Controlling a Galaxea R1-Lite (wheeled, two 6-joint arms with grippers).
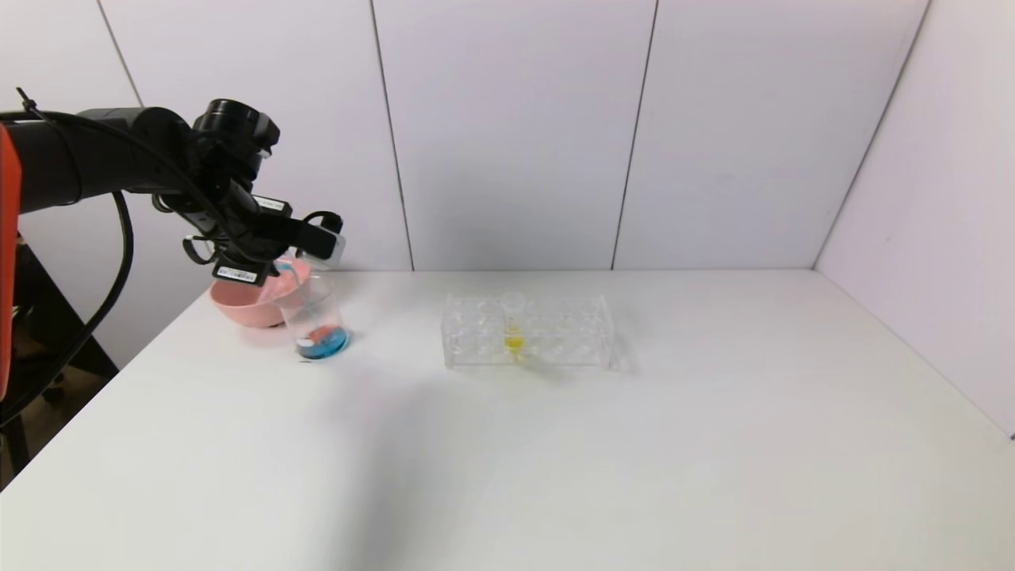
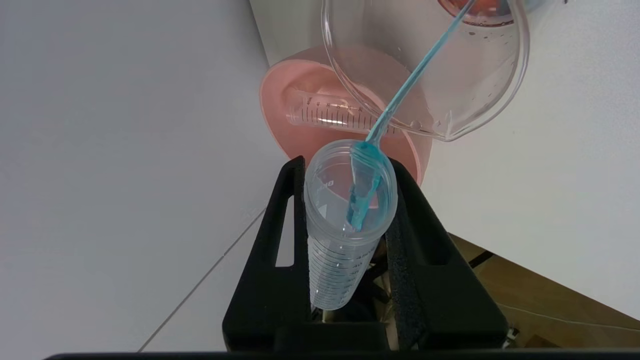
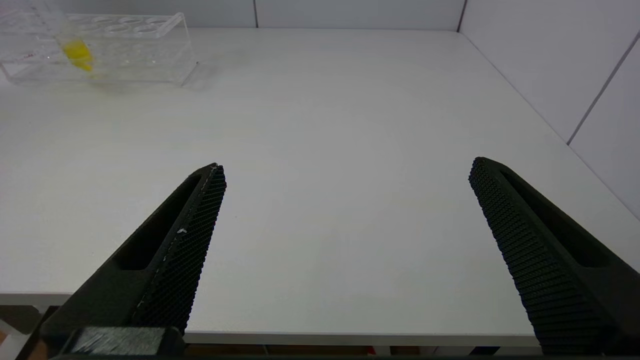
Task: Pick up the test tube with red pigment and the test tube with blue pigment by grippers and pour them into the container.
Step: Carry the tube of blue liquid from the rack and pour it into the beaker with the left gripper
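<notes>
My left gripper [image 1: 321, 238] [image 2: 347, 165] is shut on the test tube with blue pigment [image 1: 331, 247] [image 2: 340, 250], tipped mouth-down over the container [image 1: 317, 317] [image 2: 450, 90]. A thin blue stream [image 2: 415, 75] runs from the tube's lip into the container. The tube is nearly drained. Blue liquid and a patch of red lie at the container's bottom. No tube holding red pigment is in view. My right gripper [image 3: 347, 165] is open and holds nothing, hovering over the table's near edge on the right.
A pink bowl [image 1: 238, 305] [image 2: 285, 100] stands just behind the container, with an empty graduated tube [image 2: 325, 110] lying in it. A clear tube rack [image 1: 527, 333] [image 3: 100, 45] at mid-table holds a tube of yellow liquid [image 1: 514, 321] [image 3: 75, 50]. The white table [image 1: 555, 460] meets walls behind and right.
</notes>
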